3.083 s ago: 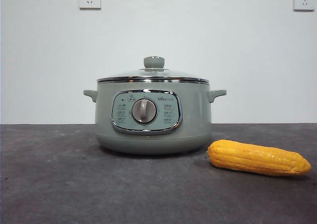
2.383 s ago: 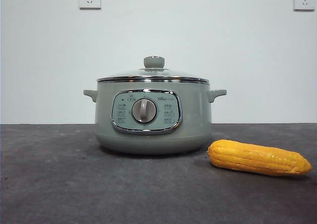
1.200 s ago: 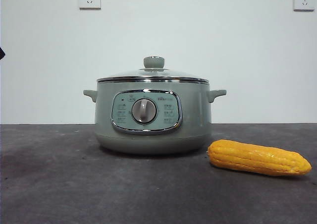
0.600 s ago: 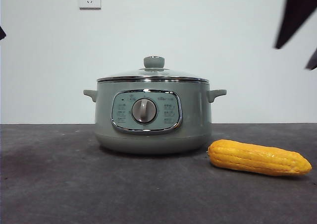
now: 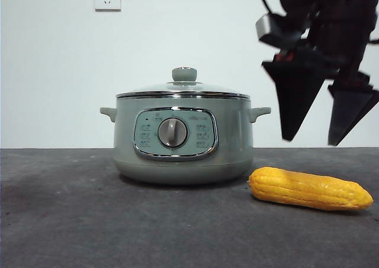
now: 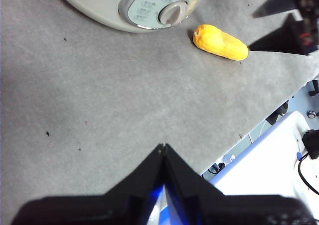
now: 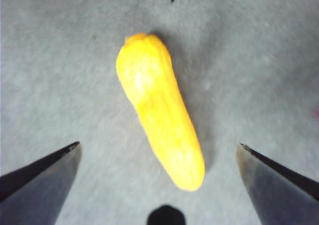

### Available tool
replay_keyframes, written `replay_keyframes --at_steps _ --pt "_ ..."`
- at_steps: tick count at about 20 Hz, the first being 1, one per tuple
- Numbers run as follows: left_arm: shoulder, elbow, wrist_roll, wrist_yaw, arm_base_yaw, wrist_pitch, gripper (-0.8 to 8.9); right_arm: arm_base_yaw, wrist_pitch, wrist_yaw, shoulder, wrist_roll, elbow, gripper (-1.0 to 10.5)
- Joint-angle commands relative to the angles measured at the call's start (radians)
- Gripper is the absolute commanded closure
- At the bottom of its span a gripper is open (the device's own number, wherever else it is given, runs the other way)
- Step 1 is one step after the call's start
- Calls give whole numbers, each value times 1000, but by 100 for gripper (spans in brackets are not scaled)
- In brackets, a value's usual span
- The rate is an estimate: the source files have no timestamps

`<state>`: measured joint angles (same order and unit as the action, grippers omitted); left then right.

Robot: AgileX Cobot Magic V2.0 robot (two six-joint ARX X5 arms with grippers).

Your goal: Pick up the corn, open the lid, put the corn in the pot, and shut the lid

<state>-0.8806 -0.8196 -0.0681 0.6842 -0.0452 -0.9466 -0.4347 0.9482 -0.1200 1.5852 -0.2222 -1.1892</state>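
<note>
The first step, picking up the corn, is judged to be in hand. The right gripper (image 5: 320,140), with its two black jaws spread wide and nothing between them, is shown hanging above the yellow-orange, kernel-rowed cob of corn (image 5: 308,188), clear of it. In the right wrist view the corn (image 7: 159,115) is framed between the parted jaws, lying slightly askew to the line between them. The cob is shown flat on the dark grey table (image 5: 89,220), just beside the squat sage-green electric pot (image 5: 183,140), on the side of its right-hand handle as the front view shows it, with the blunt end nearest the pot and the tapered end pointing away.

The next move is judged to call for a straight descent until the jaws straddle the cob's middle, followed by closure across its width.

The left gripper (image 6: 163,150) is shown with jaws pressed together and empty, held back over bare table, well apart from pot and corn.

The pot is shown covered: the round clear glass lid (image 5: 183,89), metal-rimmed, with a pale green knob, is seated on the rim. What lies inside cannot be told.
</note>
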Motion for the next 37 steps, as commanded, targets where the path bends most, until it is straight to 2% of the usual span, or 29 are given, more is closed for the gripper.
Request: replay_keyframes --at_steps 1,8,17,19,21,23,25,28,30,34,37 --pt "-3 -1 -16 4 -2 -2 817 -4 -32 -1 42 -35 -1 377" --pt "-3 -1 -29 4 -2 -3 817 -5 -87 -49 124 -78 -1 380" --pt "-4 -1 -42 4 -2 -2 817 -5 -76 -39 206 -91 -1 390" --pt "-4 -1 -45 4 -2 -2 817 -5 -72 -16 217 -84 -1 519" --pt "-4 -1 -46 4 -2 -2 817 -5 -62 -4 217 -84 -1 707" --pt "-5 -1 -48 4 -2 2 817 -5 -46 -3 217 -85 -1 950" --pt "-5 -1 -45 4 -2 15 817 -5 -44 -3 217 -84 -1 959" --pt "-5 -6 7 5 -3 82 818 -4 -26 -2 197 -42 -2 958" --pt "-20 -36 47 4 -16 129 818 -4 11 -2 145 -43 -2 958" --pt "-143 -202 80 4 -79 138 817 -4 151 -2 -2 -12 -2 958" --pt "-295 -375 94 -28 -163 140 811 -5 246 -3 -129 57 -2 958"
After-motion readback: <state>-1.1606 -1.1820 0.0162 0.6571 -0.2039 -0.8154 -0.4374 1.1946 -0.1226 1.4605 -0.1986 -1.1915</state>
